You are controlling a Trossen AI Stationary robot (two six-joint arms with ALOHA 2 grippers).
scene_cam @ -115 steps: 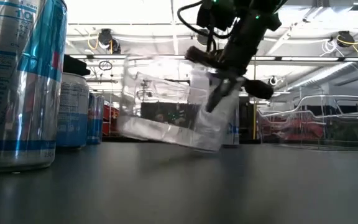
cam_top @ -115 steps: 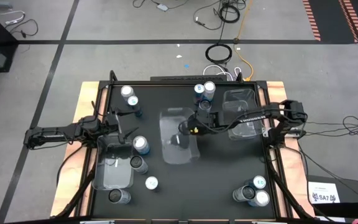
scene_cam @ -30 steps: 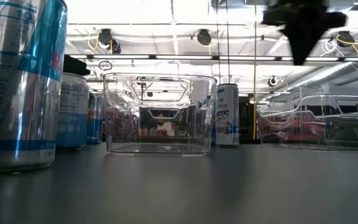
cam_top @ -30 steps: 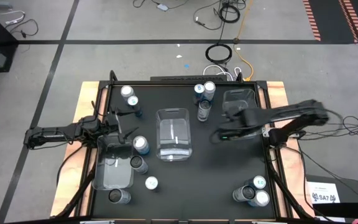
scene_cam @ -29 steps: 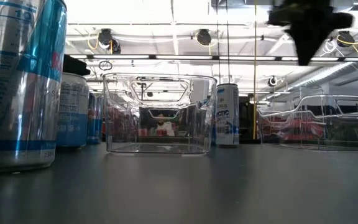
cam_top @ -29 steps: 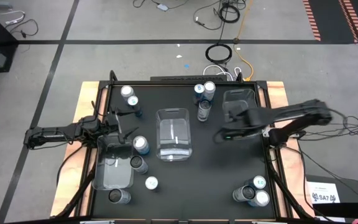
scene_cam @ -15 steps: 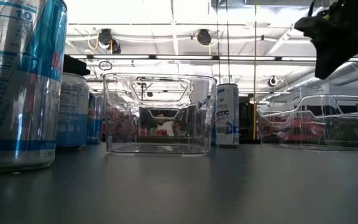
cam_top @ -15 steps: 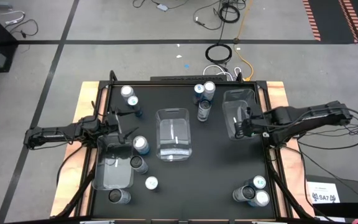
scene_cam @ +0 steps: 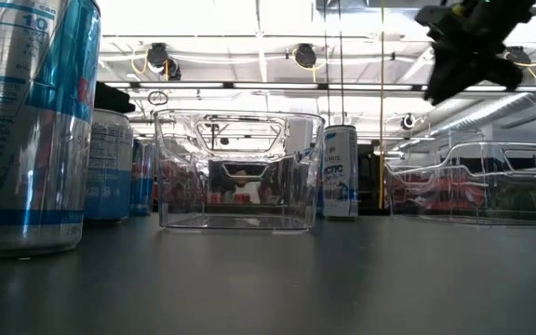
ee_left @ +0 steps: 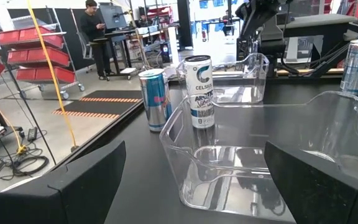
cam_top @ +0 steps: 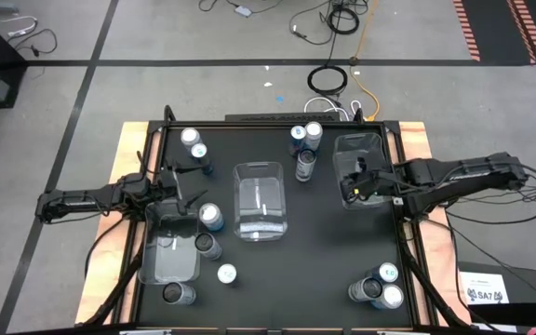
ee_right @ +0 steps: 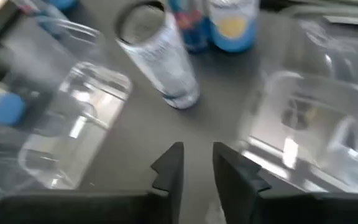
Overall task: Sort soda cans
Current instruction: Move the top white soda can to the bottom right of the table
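Twelve or so soda cans point(cam_top: 211, 216) stand scattered on the black table point(cam_top: 314, 251): two at eleven o'clock, three near twelve o'clock, several around the clear bin point(cam_top: 169, 249) at eight o'clock, and three at five o'clock. An empty clear bin point(cam_top: 261, 199) sits at the centre, another clear bin point(cam_top: 360, 167) at two o'clock. Over that last one's inner edge hovers the right gripper point(cam_top: 352, 184), its fingers point(ee_right: 169, 167) a narrow gap apart and holding nothing. The left gripper point(cam_top: 182, 186) waits at nine o'clock, spread wide and empty.
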